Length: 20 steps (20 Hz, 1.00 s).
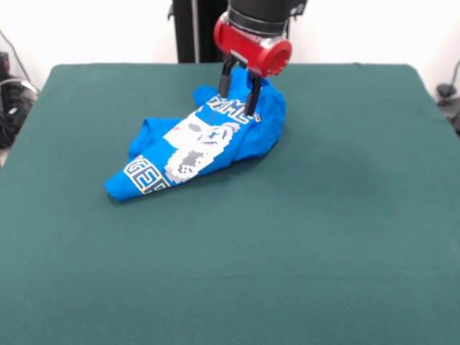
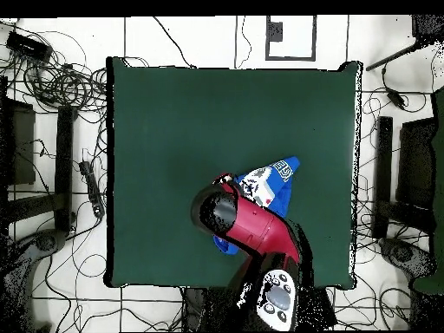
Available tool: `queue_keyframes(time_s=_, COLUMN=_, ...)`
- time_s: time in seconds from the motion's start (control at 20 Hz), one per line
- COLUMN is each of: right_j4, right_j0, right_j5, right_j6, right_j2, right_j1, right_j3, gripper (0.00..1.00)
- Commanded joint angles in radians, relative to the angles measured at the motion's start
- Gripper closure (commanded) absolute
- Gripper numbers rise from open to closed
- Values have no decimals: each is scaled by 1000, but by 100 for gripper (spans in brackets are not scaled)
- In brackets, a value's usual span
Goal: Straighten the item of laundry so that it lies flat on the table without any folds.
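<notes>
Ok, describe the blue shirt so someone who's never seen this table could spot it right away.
On the large table covered in dark green cloth, look toward the far side under the red and black arm's gripper. There lies a small, crumpled, bright blue T-shirt, white pixelated graphic and block lettering up. It is the only thing lying on the cloth.

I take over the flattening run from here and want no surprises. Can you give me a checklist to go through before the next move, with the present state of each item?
1. T-shirt fully on the table, no part over an edge: ok.
2. Shirt flat, no folds: not ok; it is bunched and raised at the robot's end.
3. End effector at the shirt: ok, its fingers stand apart over the raised part.
4. Cloth held between the fingers: no.
5. Bare table around the shirt for spreading: ok.
</notes>
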Motion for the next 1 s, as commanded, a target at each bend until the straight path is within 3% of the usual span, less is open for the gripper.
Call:
queue_keyframes(time_s=0.05, right_j4=36, right_j0=10, right_j5=-68, right_j6=203, right_j2=138, right_j1=75, right_j3=57, gripper=0)
queue_keyframes(time_s=0.55, right_j4=47, right_j0=7, right_j5=-144, right_j6=218, right_j2=187, right_j1=116, right_j3=55, gripper=0)
queue_keyframes(time_s=1.0, right_j4=37, right_j0=-20, right_j5=-290, right_j6=223, right_j2=223, right_j1=245, right_j3=17, gripper=0)
